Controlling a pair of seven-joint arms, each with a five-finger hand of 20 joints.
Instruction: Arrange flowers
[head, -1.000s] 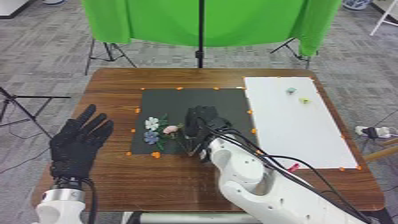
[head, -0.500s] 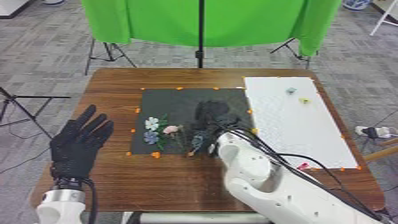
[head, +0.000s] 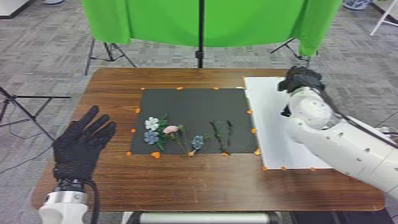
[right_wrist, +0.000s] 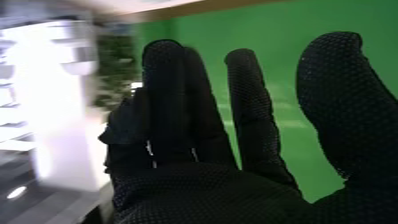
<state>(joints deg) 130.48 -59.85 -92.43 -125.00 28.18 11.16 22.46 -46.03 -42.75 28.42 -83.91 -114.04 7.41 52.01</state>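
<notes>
- Left hand (head: 78, 150) in ribbed-looking black fabric, over the table's left edge; fingers straight and spread apart. Not touching the wood.
- Right hand (head: 302, 80) over the far end of a flat white sheet (head: 277, 142), at the end of a smooth, rounded white arm (head: 351, 140) with dark cables.
- Right wrist view: right hand (right_wrist: 209, 195) in coarse mesh glove, fingers straight, some bunched together, one set apart, thumb wide of them.
- On the matte dark rectangular mat (head: 187, 102), left half: white flower (head: 152, 123) with open petals, rounded pink flower (head: 171, 129) just beside, blue flower (head: 151, 137) nearest the mat's left edge, below the white one.
- Further right on mat: slim blue-grey sprig (head: 197, 143), then thin dark green stems (head: 220, 135), roughly upright in head view. Tips too small to read.
- Orange tabs (head: 155, 155) round mat and sheet edges; glossy brown wood-grain table (head: 178, 185) under both.
- Part of sheet hidden by right hand and arm. Arms cut off at frame edges.
- Behind: creased green cloth (head: 160, 25). Wrist view: bright, smeared shapes beside it, can't identify.
</notes>
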